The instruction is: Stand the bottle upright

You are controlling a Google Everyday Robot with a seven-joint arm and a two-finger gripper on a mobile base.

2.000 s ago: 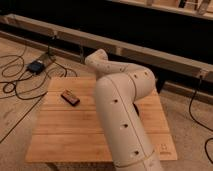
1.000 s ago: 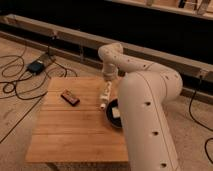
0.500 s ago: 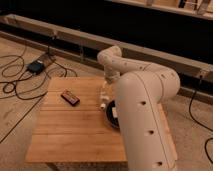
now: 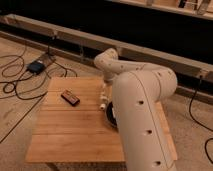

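Small slim white plastic bottle (image 4: 102,99) sits right of centre on the slatted wooden table (image 4: 65,131), apparently not upright, cap toward 6 o'clock. Judged light, rigid, smooth, slip-prone; best held across the wider body. End effector (image 4: 104,86) at its 12 o'clock, close above; grip state cannot be told. Black round bowl (image 4: 111,116) at 5 o'clock, dark brown rectangular bar (image 4: 70,97) at 9 o'clock.

No writing, label or number was legible on anything. The gripper (image 4: 104,89) hung over the wooden table (image 4: 65,130), close to the bottle (image 4: 102,104).
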